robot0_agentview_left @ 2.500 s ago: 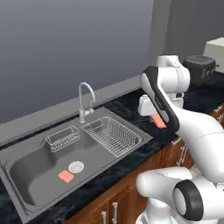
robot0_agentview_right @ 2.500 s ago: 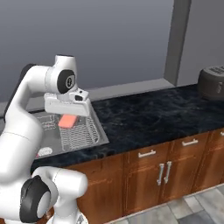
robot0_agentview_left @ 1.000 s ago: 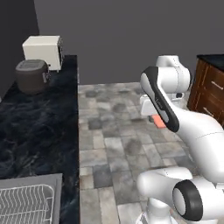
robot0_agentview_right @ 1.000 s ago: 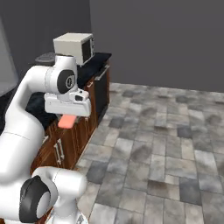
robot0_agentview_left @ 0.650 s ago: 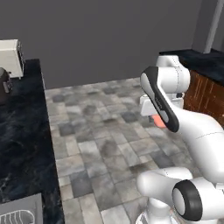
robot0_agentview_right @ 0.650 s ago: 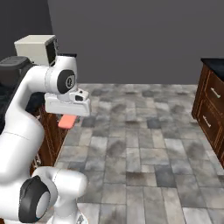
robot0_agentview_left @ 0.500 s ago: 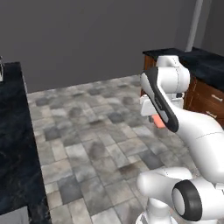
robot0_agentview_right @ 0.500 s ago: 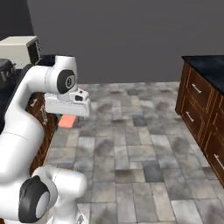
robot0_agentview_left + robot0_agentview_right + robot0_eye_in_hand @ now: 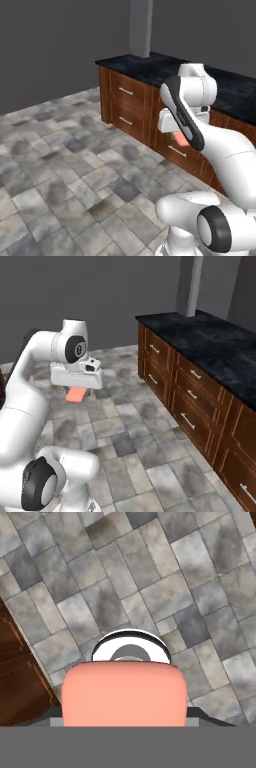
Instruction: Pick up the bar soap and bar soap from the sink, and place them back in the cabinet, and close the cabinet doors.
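One salmon-pink bar soap hangs under the hand, held at chest height over the tiled floor, with my gripper shut on it. From the right base view the same bar soap sticks out below the gripper, to the left of the drawer counter. In the hand view the bar soap covers the fingertips, and floor tiles lie far beneath it. The sink, the cabinet and the cabinet doors are out of view.
A low counter with a dark stone top and reddish-brown drawers with short horizontal handles runs along the right. A grey pillar rises behind it. Grey stone floor tiles spread out to the left.
The base has turned, so the whole scene has swept sideways: the sink counter left the views and the drawer counter came in. The arm keeps its pose, still holding the soap.
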